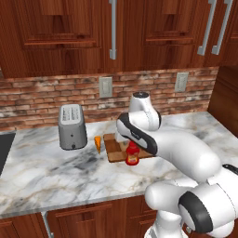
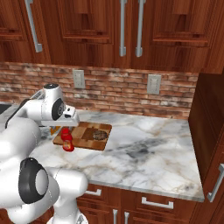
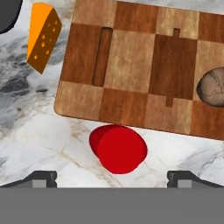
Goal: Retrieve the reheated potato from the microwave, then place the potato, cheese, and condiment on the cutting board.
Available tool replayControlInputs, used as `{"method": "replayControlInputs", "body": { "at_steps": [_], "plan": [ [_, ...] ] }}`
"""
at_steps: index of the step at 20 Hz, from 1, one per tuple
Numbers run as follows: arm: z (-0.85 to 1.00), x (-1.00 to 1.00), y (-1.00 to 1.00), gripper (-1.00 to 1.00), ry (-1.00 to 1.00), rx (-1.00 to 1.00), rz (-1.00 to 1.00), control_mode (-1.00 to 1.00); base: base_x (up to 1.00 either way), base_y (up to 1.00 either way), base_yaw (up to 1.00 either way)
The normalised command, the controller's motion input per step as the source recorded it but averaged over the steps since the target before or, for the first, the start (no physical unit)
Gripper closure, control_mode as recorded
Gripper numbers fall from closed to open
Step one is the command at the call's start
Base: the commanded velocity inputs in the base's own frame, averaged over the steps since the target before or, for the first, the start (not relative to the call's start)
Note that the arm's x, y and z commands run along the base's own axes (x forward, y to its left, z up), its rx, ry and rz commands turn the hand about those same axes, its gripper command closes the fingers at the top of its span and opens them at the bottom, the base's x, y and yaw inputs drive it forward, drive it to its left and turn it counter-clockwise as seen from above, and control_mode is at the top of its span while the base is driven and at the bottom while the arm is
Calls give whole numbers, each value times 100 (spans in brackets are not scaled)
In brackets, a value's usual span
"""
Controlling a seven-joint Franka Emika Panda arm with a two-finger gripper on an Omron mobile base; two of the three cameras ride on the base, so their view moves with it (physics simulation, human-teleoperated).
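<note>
Claw [image 3: 112,177] open wide, empty, tips apart at 6 o'clock in hand view, above red condiment [image 3: 118,148] on marble surface [image 3: 39,144]. Condiment just beside cutting board [image 3: 131,74] edge, not on it. Potato [image 3: 213,87], brown, mottled, on board at 3 o'clock. Cheese [image 3: 43,37], orange wedge, off board at 10 o'clock. Left base view adds silver toaster [image 1: 72,126]; condiment's pale label there, writing unreadable.

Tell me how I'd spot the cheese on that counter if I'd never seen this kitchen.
Find the silver toaster on the marble counter; to its right lies a checkered wooden cutting board. The cheese stands on the marble between them, just off the board's edge. It is the one orange wedge dotted with small holes, unlike the squat red bottle at the board's front edge or the brown potato on the board.
</note>
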Motion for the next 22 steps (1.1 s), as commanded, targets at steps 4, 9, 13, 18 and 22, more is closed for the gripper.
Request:
{"method": "replayControlInputs", "body": {
  "at_steps": [4, 9, 13, 18, 22],
  "plan": [
    [-14, 1, 0, -100, -3, 0, 1, -100, 0, 0, 0],
    [-10, 0, 0, -100, -1, 0, 1, -100, 0, 0, 0],
    [-4, 0, 0, -100, 0, 0, 0, -100, 0, 0, 0],
    [-11, 6, -1, -100, 0, -2, 1, -100, 0, 0, 0],
    [-13, 19, 0, -100, 0, -1, 1, -100, 0, 0, 0]
  ]
}}
